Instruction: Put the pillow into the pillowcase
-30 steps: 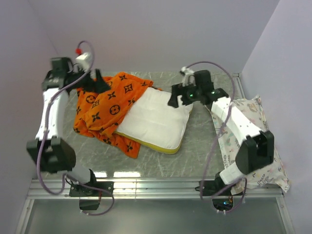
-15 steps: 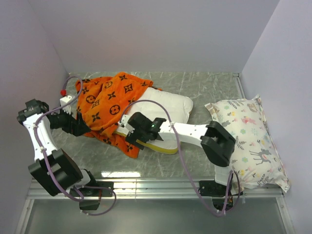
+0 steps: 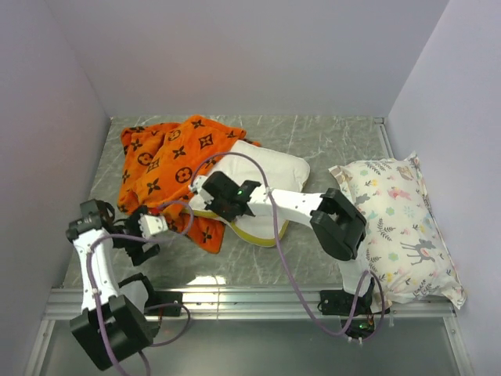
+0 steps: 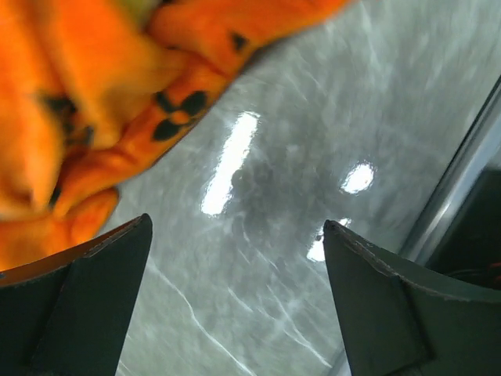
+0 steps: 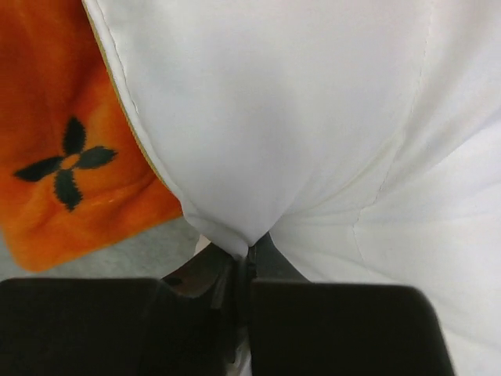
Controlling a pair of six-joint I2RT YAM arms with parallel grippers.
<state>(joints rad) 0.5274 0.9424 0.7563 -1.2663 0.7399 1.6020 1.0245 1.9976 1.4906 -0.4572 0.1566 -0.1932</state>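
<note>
The white pillow (image 3: 270,174) with its yellow band lies mid-table, its left side resting on the crumpled orange pillowcase (image 3: 168,160). My right gripper (image 3: 213,202) reaches across to the pillow's near-left corner. In the right wrist view that gripper (image 5: 249,252) is shut on a pinched fold of the pillow (image 5: 313,117), with the pillowcase (image 5: 63,157) just to the left. My left gripper (image 3: 149,233) hangs low by the pillowcase's near edge. It (image 4: 236,227) is open over bare table, and the pillowcase (image 4: 94,94) lies beyond its left finger.
A white pillow printed with deer and plants (image 3: 399,227) lies along the right wall. A metal rail (image 3: 250,298) runs along the table's near edge, and the same rail (image 4: 462,172) shows close to my left gripper. Walls close in the left, back and right.
The left arm swung from the far-left corner down to the pillowcase's near edge, still open. The right arm came from the pillow's far side to its near-left corner and shut on it.
</note>
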